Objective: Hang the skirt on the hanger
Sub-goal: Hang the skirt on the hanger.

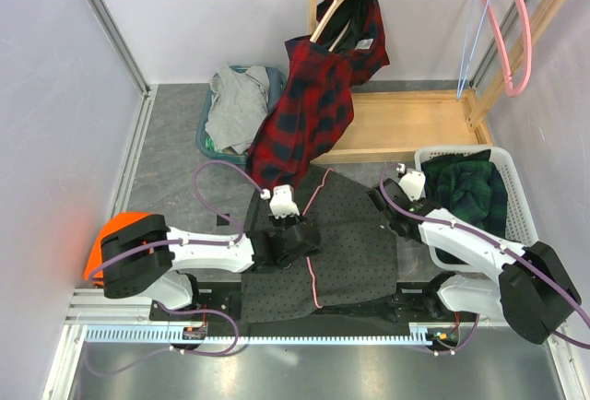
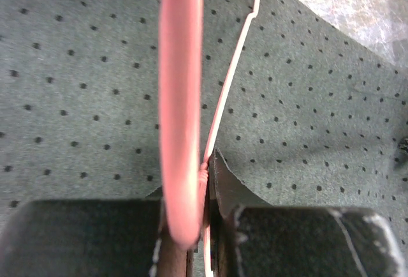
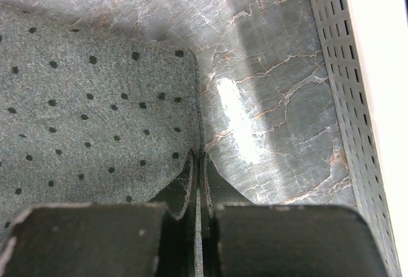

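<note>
**Item 1, skirt** [image 1: 355, 243]: dark, dotted fabric, lying spread flat on the counter [image 1: 175, 151] between the 2 arms. Not yet hung. Laying it flat probably keeps the waist edge reachable for threading.

**Item 2, hanger** [image 1: 313, 276]: pink, lying lengthwise across the skirt, left of centre. In the left wrist view its thick part ends in front of the jaws. A thinner pale line runs beside it into the jaws; that is probably the hanger's bar.

**Item 3, left gripper** [image 1: 309, 237]: on the skirt, jaws pinching the hanger bar. A raised fold of skirt sits right beside the grip [image 2: 197, 226]. This hold probably steadies the hanger so the fabric can be worked onto it.

**Item 4, right gripper** [image 1: 384, 203]: at the skirt's right edge, near the white basket [image 1: 461, 153]. Jaws pressed together on a fold of the skirt's corner [image 3: 199, 207], bare counter beyond. The grip looks meant to keep the cloth taut or to lift that side.

**Item 5, surroundings**: wooden rack [image 1: 415, 123] carrying a red plaid shirt [image 1: 309, 110] and 1 spare pink hanger [image 1: 516, 31]; a green plaid garment [image 1: 475, 188] in the white basket.

**Status (judged)**: early stage, with both grips set and the skirt and hanger not yet joined.
</note>
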